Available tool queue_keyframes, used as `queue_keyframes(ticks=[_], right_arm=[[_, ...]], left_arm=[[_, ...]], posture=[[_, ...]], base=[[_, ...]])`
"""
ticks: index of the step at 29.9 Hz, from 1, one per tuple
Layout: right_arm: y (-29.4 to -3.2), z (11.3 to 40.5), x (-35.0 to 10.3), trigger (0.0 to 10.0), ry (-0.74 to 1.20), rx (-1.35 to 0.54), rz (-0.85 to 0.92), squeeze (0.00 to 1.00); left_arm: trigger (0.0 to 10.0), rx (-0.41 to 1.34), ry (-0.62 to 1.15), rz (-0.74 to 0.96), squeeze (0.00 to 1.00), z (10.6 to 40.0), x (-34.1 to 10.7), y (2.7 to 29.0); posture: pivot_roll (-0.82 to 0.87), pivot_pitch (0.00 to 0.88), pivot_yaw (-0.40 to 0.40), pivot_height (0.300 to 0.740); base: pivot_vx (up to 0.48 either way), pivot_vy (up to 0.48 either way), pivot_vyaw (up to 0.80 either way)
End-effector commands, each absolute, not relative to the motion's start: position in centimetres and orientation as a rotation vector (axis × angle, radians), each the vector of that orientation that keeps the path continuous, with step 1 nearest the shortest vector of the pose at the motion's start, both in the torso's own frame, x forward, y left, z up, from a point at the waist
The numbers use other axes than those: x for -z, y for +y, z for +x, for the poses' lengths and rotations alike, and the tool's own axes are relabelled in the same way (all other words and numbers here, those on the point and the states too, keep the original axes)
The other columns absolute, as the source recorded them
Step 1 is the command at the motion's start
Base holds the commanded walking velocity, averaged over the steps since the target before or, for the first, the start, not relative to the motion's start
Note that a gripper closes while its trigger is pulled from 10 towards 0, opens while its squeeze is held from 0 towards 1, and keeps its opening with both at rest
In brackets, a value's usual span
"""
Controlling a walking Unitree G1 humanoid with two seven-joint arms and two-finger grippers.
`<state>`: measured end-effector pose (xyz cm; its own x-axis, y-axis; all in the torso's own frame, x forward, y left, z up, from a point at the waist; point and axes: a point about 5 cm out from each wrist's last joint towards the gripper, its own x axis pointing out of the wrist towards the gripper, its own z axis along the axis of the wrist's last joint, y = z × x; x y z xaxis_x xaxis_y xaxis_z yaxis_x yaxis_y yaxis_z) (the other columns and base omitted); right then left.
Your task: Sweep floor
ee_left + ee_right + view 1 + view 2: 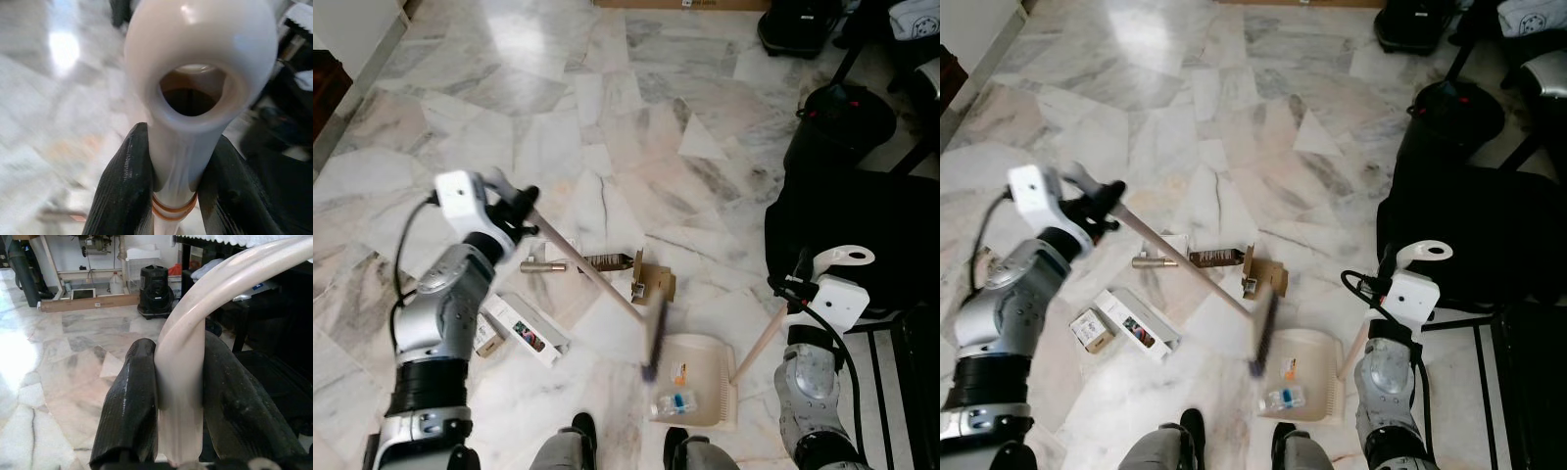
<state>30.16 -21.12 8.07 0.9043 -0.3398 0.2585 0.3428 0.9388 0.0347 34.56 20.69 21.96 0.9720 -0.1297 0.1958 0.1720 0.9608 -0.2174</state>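
On veined marble floor (pixel 607 127) — smooth dustpan (pixel 697 377)

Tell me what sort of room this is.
Probably a lived-in home room, perhaps a workroom. It has a marble floor, a sewing machine table by the far wall, and a black vacuum standing on the floor beside dark furniture.

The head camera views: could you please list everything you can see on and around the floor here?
Broom: one, cream handle, dark bristles, slanting to the dustpan.
Dustpan: one, cream, before the feet, holding small litter.
Boxes: two, white, left floor.
Tubes: two, brown and metallic, mid-floor.
Cardboard scrap: one, brown, beside the bristles.
Black bags: several, right.
Left gripper: clamps the broom's end.
Right gripper: clamps the dustpan handle.
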Motion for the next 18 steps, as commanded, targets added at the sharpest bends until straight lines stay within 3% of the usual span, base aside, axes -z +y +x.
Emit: queue_keyframes(ticks=[1, 8, 18], right_arm=[[-20.6, 29.1, -5.3, 10.0, -0.123, 0.363, 0.04, 0.0], [-21.2, 29.3, -5.4, 10.0, -0.128, 0.406, 0.117, 0.0], [-22.1, 30.1, -7.3, 10.0, -0.218, 0.431, 0.186, 0.0]], left_arm=[[10.0, 0.135, -0.202, -0.128, 0.0, 34.5, -22.2, 21.4], [10.0, 0.298, -0.092, -0.043, 0.0, 34.3, -19.9, 18.6], [10.0, 0.453, 0.014, -0.087, 0.0, 33.8, -17.7, 15.0]], posture=[[0.21, 0.273, 0.059, 0.74], [0.2, 0.257, 0.064, 0.74], [0.18, 0.238, 0.066, 0.74]], base=[[0.0, 0.0, 0.0], [0.0, 0.0, 0.0], [0.0, 0.0, 0.0]])
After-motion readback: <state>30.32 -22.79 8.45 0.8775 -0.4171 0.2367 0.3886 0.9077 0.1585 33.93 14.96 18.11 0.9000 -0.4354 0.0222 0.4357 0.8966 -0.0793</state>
